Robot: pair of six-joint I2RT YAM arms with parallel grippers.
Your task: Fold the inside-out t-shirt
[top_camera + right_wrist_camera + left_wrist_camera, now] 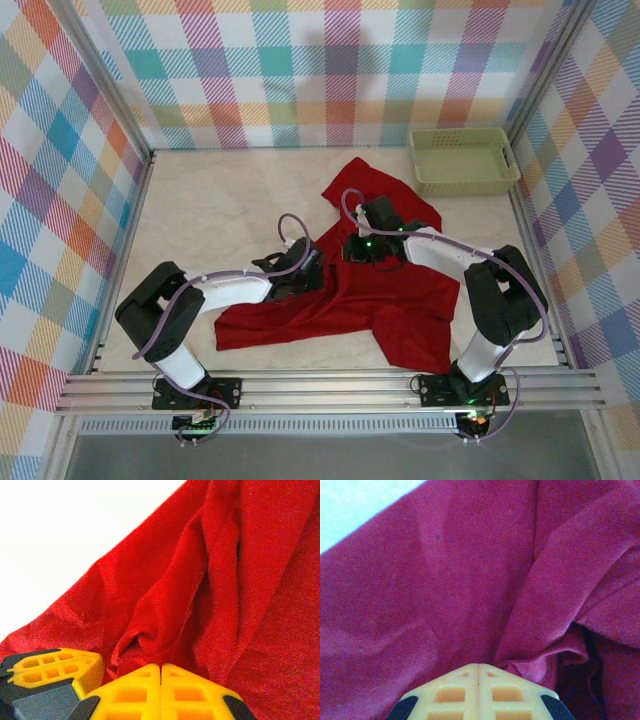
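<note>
The left hand (303, 270) had its fingers pressed together on a pinch of the inside-out t-shirt (400, 310), which lay crumpled across the middle and right of the table (220, 210). Just beside it, the right hand (362, 248) was likewise clamped on a gathered fold. Both pinches looked shallow, so a slow, even lift with both hands seemed wisest to keep the cloth from slipping free.

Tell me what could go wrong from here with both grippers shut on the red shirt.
1. The left gripper and right gripper each pinch a bunched ridge of the deep-red cloth t-shirt, not a flat edge; lifting may drag extra layers and crumple it.
2. From above, both grips sit close together mid-shirt, so the wrists could bump.
</note>
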